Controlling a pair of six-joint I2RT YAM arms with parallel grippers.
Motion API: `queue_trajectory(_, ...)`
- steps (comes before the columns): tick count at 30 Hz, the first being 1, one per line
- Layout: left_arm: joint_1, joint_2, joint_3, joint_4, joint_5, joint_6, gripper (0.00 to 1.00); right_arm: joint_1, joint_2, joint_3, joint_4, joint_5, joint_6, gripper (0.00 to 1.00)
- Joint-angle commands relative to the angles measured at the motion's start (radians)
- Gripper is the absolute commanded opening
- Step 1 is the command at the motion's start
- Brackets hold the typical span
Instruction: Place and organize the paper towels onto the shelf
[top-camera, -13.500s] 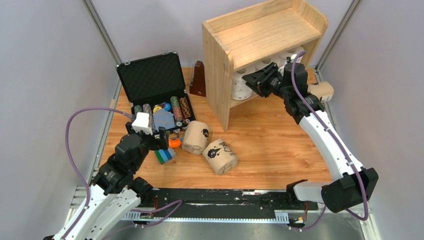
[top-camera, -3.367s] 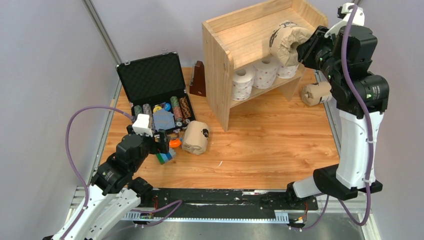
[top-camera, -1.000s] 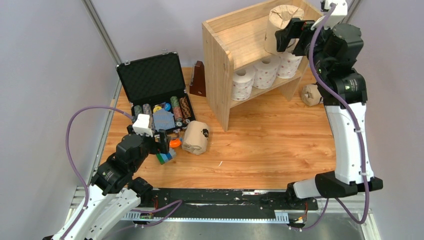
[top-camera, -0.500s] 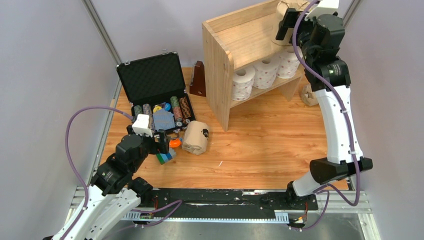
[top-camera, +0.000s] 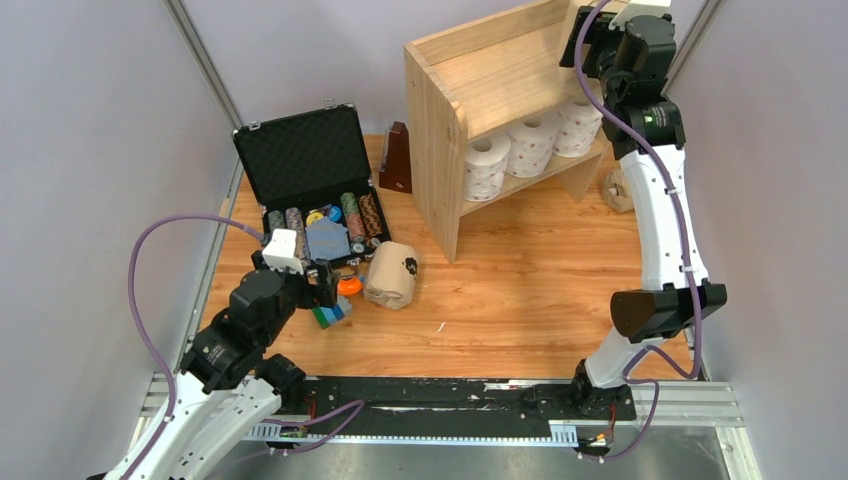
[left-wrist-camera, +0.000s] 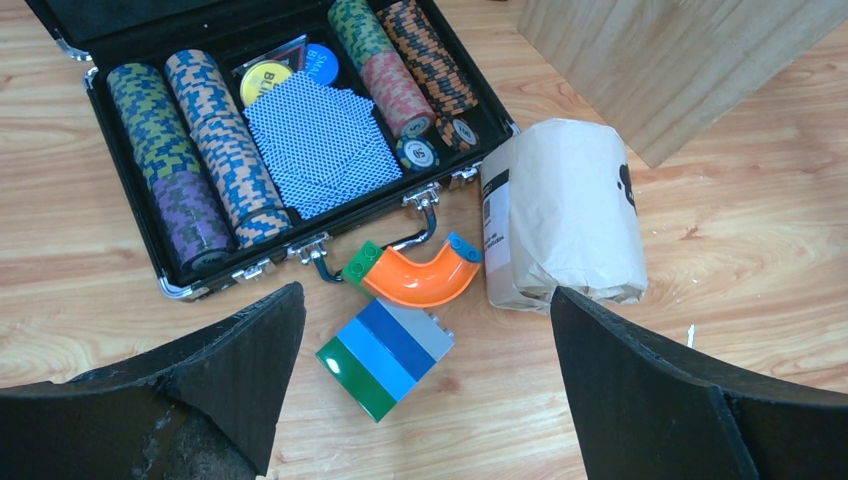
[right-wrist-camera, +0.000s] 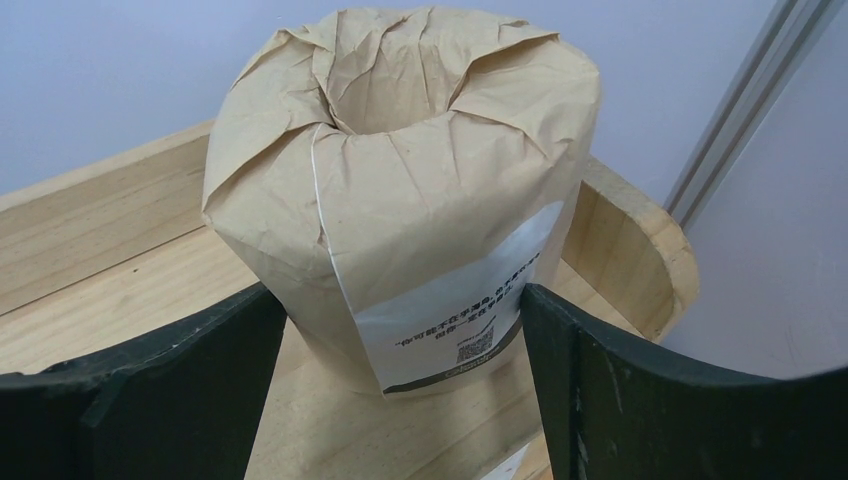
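Note:
The pine shelf stands at the back right. Three white paper towels sit on its lower tier. My right gripper reaches over the back right corner of the shelf's top. In the right wrist view a kraft paper towel stands upright on that top, and my right gripper is shut on it, both fingertips against the wrap. The top view hides this roll behind the gripper. Another kraft roll lies on the table beside my open left gripper. A third lies right of the shelf.
An open black case with poker chips and cards sits at the back left. An orange curved piece and a striped block lie under my left gripper. A dark wedge stands left of the shelf. Walls close in on both sides.
My right gripper has carried the kraft roll further back and right across the shelf's top, and its jaws have widened a lot. The left arm has not moved.

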Motion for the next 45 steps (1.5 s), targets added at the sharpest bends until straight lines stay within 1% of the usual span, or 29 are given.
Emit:
queue_trajectory(1,-0.003,-0.006,-0.001,0.03,-0.015,0.013,1.0,-0.008,0.031,0.049,0.031,-0.001,-0.014,0.87)
queue_trajectory(6,-0.002,-0.007,0.0,0.03,-0.016,0.013,1.0,-0.009,0.046,0.072,0.035,-0.007,-0.018,0.91)
queue_trajectory(12,-0.003,-0.007,-0.001,0.029,-0.016,0.013,1.0,-0.015,0.059,0.093,0.041,0.05,-0.021,0.92)
queue_trajectory(18,-0.003,-0.007,0.0,0.028,-0.013,0.012,1.0,-0.016,0.061,0.077,0.041,0.037,-0.025,0.98)
queue_trajectory(20,-0.003,-0.008,0.0,0.027,-0.013,0.011,1.0,-0.014,0.049,0.061,0.039,0.027,-0.021,1.0)
queue_trajectory(25,-0.003,-0.014,0.001,0.026,-0.012,0.011,1.0,-0.015,-0.039,0.001,0.028,-0.058,0.02,1.0)
queue_trajectory(32,-0.003,-0.012,0.002,0.025,-0.017,0.007,1.0,-0.013,-0.261,-0.168,0.017,-0.174,0.106,1.0)
queue_trajectory(38,-0.003,0.042,0.014,0.012,0.011,-0.013,1.0,-0.014,-0.463,-0.375,0.013,-0.322,0.169,1.0)
queue_trajectory(42,-0.003,0.106,0.031,0.003,0.065,-0.082,1.0,-0.013,-0.561,-0.551,0.011,-0.423,0.2,1.0)
queue_trajectory(45,-0.003,0.142,0.026,0.026,0.147,-0.171,1.0,-0.014,-0.633,-0.669,0.011,-0.49,0.218,0.99)
